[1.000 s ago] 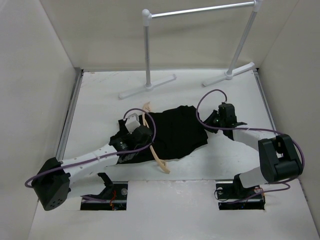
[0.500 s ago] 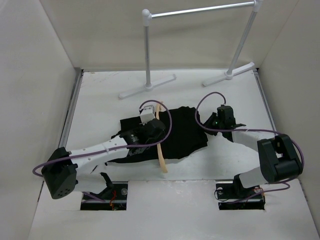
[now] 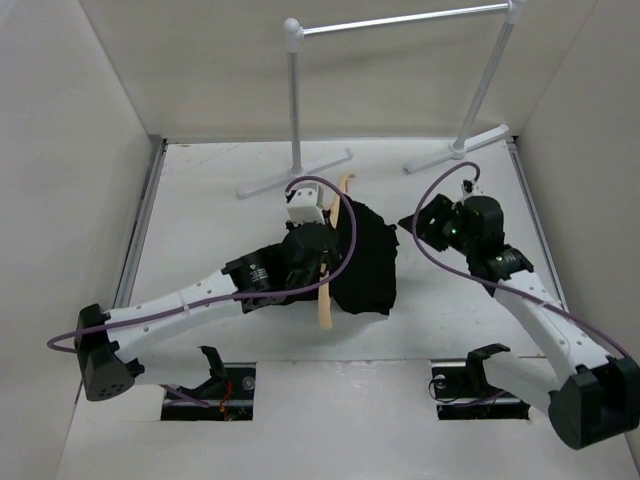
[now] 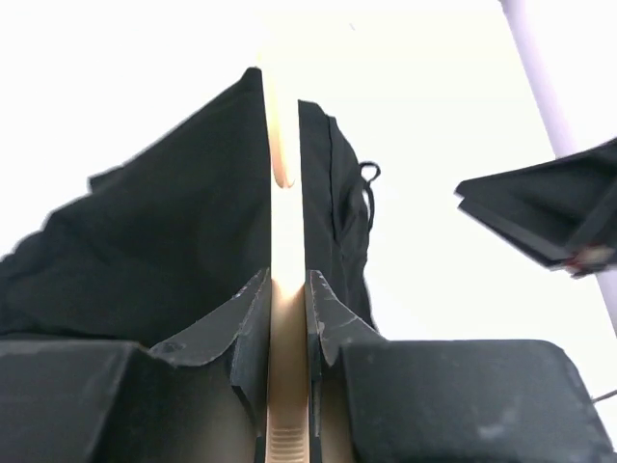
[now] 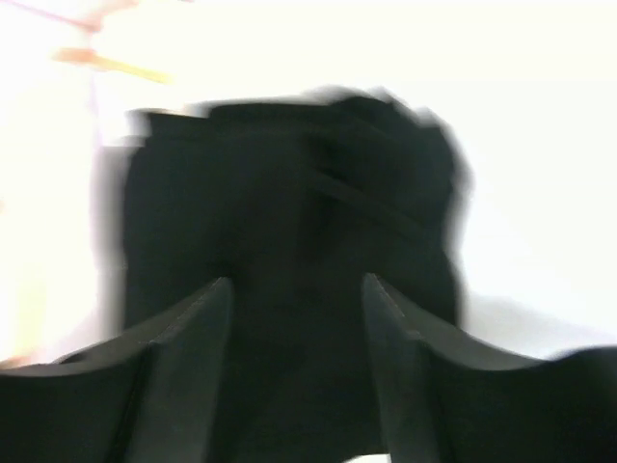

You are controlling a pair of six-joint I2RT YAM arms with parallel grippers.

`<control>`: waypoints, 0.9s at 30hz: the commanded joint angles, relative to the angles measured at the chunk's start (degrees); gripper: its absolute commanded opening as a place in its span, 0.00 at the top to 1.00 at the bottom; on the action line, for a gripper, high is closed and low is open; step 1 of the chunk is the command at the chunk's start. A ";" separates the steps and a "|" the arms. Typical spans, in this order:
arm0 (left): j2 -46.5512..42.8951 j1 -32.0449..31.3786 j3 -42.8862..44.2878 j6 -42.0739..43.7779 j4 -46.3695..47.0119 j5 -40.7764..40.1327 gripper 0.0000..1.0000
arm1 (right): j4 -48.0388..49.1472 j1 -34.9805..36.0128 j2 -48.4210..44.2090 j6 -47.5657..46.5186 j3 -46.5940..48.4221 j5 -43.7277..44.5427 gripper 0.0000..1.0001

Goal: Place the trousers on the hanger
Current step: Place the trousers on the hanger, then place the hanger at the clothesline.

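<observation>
Left gripper (image 4: pixel 286 280), clenched on the hanger (image 4: pixel 281 145), has swung it toward the rail stand (image 3: pixel 295 100) with the trousers (image 3: pixel 366 258) bunched along — right gripper (image 5: pixel 299 280), half open, is closing near the cloth — the drape apparently holding.

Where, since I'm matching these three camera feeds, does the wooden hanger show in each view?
Top external: the hanger runs up the picture's centre, against the black trousers.
Left wrist: dead centre, a pale vertical strip clamped in the left hand, with fabric on both sides.
Right wrist: blurred; a tan streak at top left is probably it.
Shared landmark: the trousers, visible in all three views.
</observation>
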 commanded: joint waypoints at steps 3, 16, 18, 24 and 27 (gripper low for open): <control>-3.58 -0.82 1.13 3.93 7.57 -3.65 1.00 | 1.09 6.43 -2.91 3.07 10.09 -7.45 0.59; -4.20 -2.32 1.83 4.46 8.72 -3.48 1.00 | 19.11 21.21 8.87 15.04 12.83 -5.44 0.46; -4.20 -2.93 1.74 4.54 8.72 -3.74 1.00 | 20.69 21.29 9.14 15.92 12.04 -5.87 0.43; -4.37 -1.97 0.95 4.46 8.63 -3.39 1.00 | 19.65 21.29 -1.30 18.29 3.35 -4.21 0.50; -3.59 -1.44 1.39 4.28 9.15 -2.43 1.00 | 14.74 21.73 -6.58 17.77 0.00 -4.56 0.58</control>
